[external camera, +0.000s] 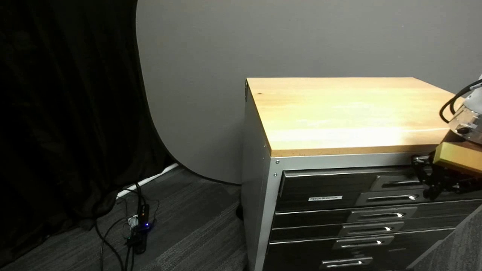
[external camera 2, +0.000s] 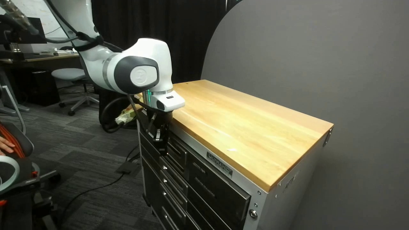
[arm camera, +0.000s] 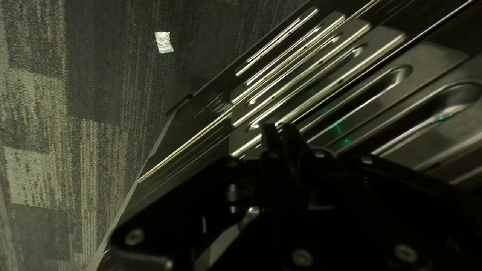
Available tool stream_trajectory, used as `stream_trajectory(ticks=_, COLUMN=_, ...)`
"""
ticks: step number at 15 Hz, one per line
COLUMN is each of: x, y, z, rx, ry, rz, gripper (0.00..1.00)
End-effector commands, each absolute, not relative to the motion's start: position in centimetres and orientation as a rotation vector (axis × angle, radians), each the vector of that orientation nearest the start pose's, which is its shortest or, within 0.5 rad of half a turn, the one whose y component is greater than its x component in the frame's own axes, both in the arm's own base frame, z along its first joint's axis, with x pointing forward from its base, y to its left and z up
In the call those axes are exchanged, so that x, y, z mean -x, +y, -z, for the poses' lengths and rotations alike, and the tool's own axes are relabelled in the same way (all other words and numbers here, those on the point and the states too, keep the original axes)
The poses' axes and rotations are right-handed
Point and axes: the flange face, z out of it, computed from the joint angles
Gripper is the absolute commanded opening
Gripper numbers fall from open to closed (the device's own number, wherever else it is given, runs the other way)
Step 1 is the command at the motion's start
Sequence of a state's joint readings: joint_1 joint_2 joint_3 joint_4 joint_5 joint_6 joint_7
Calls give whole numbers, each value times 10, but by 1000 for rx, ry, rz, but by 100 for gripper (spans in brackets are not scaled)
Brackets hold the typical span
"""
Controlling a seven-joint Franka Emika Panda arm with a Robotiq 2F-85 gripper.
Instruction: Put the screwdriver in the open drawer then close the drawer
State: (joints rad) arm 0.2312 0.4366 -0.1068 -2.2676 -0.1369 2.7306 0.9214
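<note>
Drawer [external camera: 327,182] is pushed in or near it, front about level with the cabinet [external camera: 257,180] frame; can't tell if it's fully seated. Hand [arm camera: 279,130] points down in front of the drawer fronts, by the bar handles. Fingers [arm camera: 271,137] nearly together, thin gap, nothing visible in the grip. Can't tell if it's touching metal. Screwdriver: can't tell where, no view shows it. Arm [external camera 2: 140,70] reaches past the worktop's [external camera 2: 243,127] front edge. White scrap [arm camera: 164,42] on the carpet.

Cabinet [external camera: 256,180] before screen [external camera: 301,37], top drawer [external camera: 324,184] beneath worktop [external camera: 350,109], end effector [arm camera: 279,131] before cabinet
</note>
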Motion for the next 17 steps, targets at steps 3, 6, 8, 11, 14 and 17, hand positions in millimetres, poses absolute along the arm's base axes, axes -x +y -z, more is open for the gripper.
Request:
stream_trajectory(ticks=3, x=-523, y=70, z=-255, rx=3011, ry=902, rz=279, gripper=37)
stream_trajectory(ticks=6, x=-514, y=78, z=-310, rx=3070, ry=713, rz=272, gripper=58)
stream_trajectory(ticks=8, x=-505, y=90, z=-354, rx=3097, ry=561, rz=238, gripper=74)
stream_trajectory(ticks=11, x=-488, y=119, z=-419, rx=3142, ry=284, rz=167, gripper=97)
stream_trajectory(ticks=14, x=-476, y=143, z=-463, rx=3129, ry=88, rz=78, gripper=100)
stream_trajectory(ticks=17, x=-474, y=145, z=-460, rx=3143, ry=127, rz=102, gripper=100)
